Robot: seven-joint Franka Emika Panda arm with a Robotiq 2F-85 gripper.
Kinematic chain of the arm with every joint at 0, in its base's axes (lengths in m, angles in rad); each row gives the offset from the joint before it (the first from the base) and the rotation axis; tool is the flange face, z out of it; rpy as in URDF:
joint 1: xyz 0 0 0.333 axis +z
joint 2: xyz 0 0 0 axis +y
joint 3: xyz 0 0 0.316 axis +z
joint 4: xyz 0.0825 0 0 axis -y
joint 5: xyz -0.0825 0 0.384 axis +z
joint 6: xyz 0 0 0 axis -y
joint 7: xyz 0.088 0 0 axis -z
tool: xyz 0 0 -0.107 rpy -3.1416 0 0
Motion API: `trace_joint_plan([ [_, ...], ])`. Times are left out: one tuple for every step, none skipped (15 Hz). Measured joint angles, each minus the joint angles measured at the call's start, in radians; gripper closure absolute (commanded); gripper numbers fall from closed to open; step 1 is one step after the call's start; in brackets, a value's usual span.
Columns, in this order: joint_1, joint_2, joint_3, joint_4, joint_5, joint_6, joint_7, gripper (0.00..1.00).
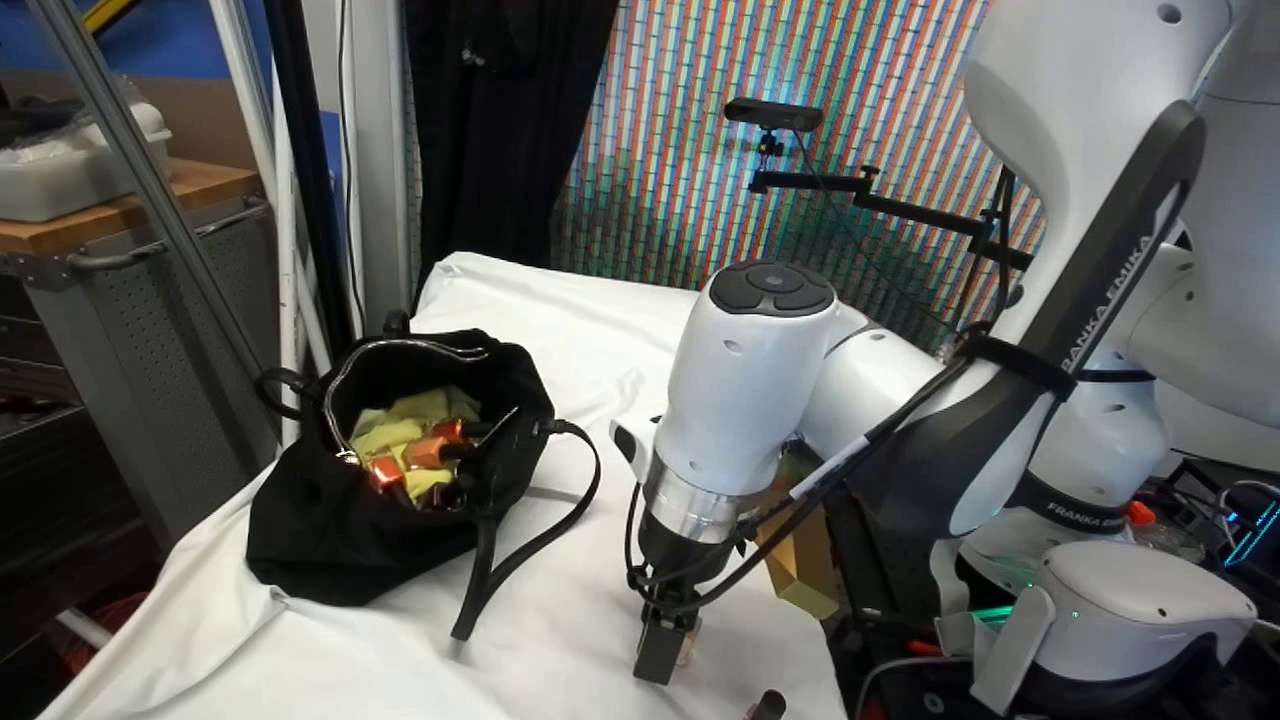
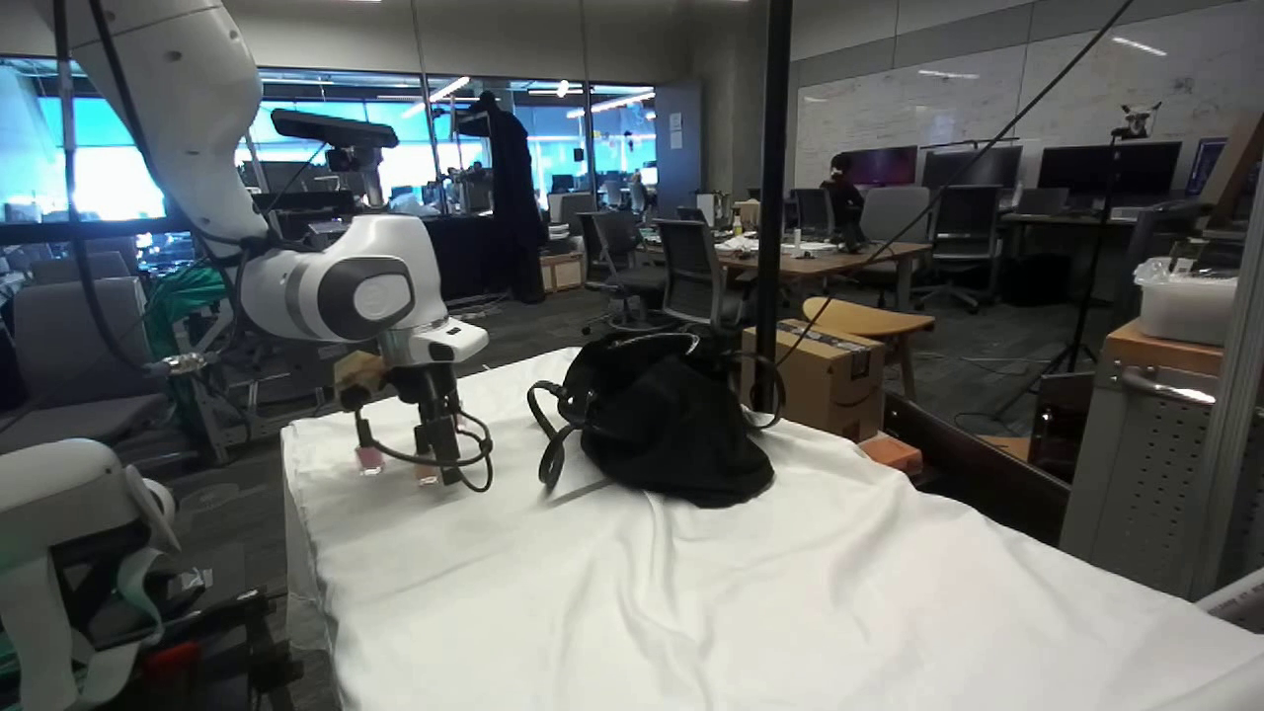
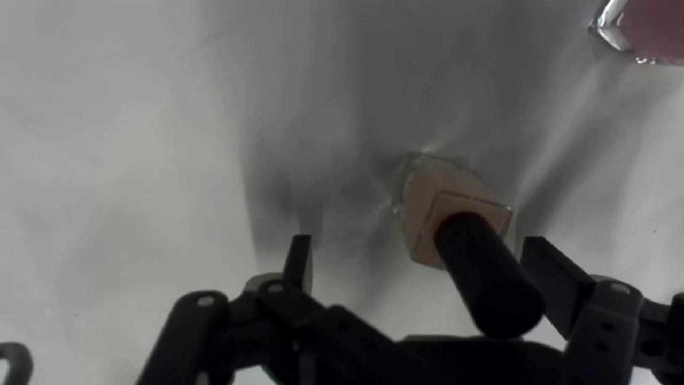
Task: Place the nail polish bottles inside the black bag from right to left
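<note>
My gripper [image 3: 419,251] is open low over the white cloth, its fingers spread around a peach nail polish bottle [image 3: 422,211]. This bottle stands upright, its black cap [image 3: 489,278] close to the right-hand finger in the wrist view; whether they touch I cannot tell. A pink nail polish bottle [image 3: 646,32] stands a short way off, also visible as a pink bottle [image 2: 369,460] in an exterior view. The black bag [image 1: 340,550] slouches with its mouth open, holding several nail polish bottles [image 1: 425,452] on a yellow-green lining. Only the outside of the bag [image 2: 681,444] shows in an exterior view.
A long bag strap [image 1: 540,540] droops onto the cloth on the side toward the gripper. Beside the arm's base, a cardboard box [image 1: 805,565] sits at the table's edge. White cloth [image 2: 553,612] covers the table with some folds.
</note>
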Motion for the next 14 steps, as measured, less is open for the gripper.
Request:
trace_joint_plan([
  [0.006,0.004,-0.004,0.001,0.0,0.0,0.0,0.0],
  [0.011,0.007,-0.008,0.001,0.0,-0.001,0.0,0.0],
  [0.015,0.01,-0.012,0.001,0.0,-0.001,0.0,0.0],
  [0.018,0.012,-0.014,0.001,0.0,-0.001,0.0,0.0],
  [0.02,0.014,-0.015,0.001,0.0,-0.001,0.0,0.0],
  [0.021,0.016,-0.016,0.001,0.0,-0.002,0.0,0.0],
  [0.022,0.018,-0.018,0.002,0.0,-0.002,0.0,0.0],
  [0.024,0.019,-0.02,0.002,0.0,-0.002,0.0,0.0],
  [0.027,0.019,-0.022,0.002,0.0,-0.002,0.0,0.0],
  [0.031,0.019,-0.025,0.004,0.0,-0.002,0.0,0.0],
  [0.036,0.019,-0.029,0.005,-0.001,-0.002,0.001,0.0],
  [0.044,0.018,-0.035,0.007,-0.006,-0.002,0.005,0.0],
  [0.053,0.015,-0.041,0.01,-0.015,-0.003,0.013,0.0],
  [0.063,0.012,-0.049,0.012,-0.025,-0.004,0.024,0.0],
])
